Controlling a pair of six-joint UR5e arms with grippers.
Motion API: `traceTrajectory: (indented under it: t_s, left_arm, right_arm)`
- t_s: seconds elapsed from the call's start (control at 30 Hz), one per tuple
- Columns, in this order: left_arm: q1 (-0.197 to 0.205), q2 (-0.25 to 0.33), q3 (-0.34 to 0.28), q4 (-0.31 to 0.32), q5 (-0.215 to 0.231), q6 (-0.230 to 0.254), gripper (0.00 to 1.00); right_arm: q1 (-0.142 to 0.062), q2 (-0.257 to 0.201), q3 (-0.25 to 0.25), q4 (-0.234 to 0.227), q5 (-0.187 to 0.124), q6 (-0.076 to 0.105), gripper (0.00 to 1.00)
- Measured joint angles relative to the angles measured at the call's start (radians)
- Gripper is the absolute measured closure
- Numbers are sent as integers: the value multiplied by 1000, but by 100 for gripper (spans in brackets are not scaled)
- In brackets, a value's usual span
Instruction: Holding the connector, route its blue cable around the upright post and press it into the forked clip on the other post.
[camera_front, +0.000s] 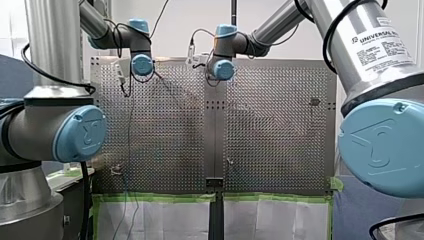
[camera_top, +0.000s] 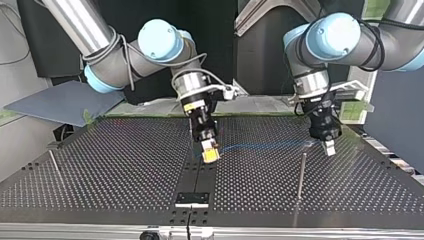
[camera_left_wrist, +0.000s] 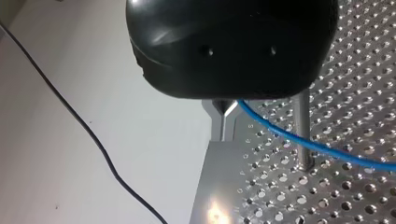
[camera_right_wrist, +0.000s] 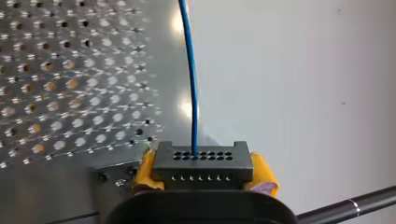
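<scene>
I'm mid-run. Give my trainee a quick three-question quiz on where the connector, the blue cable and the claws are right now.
1. True or false: the connector sits between the yellow pads of my right claw.
2. In the top view, the blue cable runs from the connector towards: A) my left claw; B) the table's near edge; C) the view's left side.
3. Fill in: in the left wrist view, the blue cable crosses in front of a metal ____ standing on the perforated table.
Key: 1 true; 2 A; 3 post.
</scene>
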Motion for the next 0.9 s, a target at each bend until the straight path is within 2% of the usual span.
traceTrajectory:
  t_s: [0.13, 0.4, 0.73, 0.9]
  left_arm:
    - [15, -38, 39, -8, 17, -18, 100]
    - [57, -102, 106, -9, 43, -56, 100]
    - [144, -117, 115, 8, 130, -140, 100]
    - [164, -142, 115, 33, 173, -169, 100]
  right_arm:
    - [-2, 0, -8, 0, 1, 6, 100]
    - [-3, 0, -19, 5, -2, 5, 100]
    - [-8, 2, -20, 2, -3, 7, 100]
    - [-17, 4, -20, -2, -2, 7, 100]
